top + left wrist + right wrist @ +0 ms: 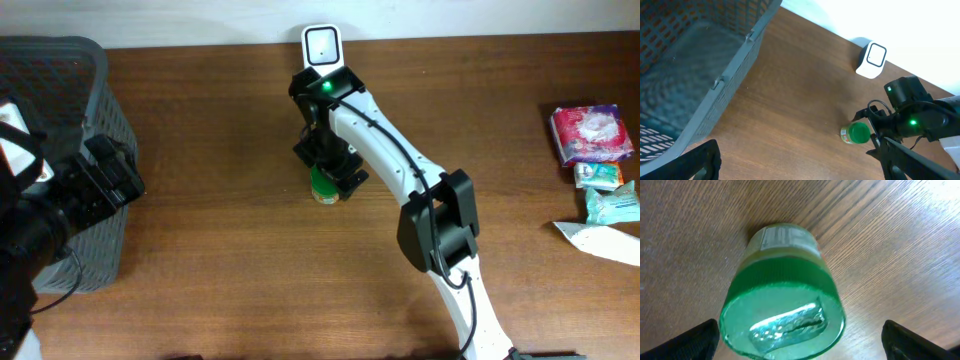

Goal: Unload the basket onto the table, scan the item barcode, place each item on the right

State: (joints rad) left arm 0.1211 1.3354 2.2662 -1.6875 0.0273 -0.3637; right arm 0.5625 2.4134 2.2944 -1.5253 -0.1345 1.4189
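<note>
Jar (325,188) upright about midway from bench's front to back, mid-width, before scanner (322,46). R end effector (328,170) wide open astride it, nothing held; L end effector (804,162) open, empty. Risk: off-centre close tips jar, or grip hides label (785,237).

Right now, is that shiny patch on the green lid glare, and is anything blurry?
Right wrist view: yes, glare streaks the green lid; the fingers at the bottom corners are blurred. Left wrist view: the wall behind the white scanner is washed out.
</note>
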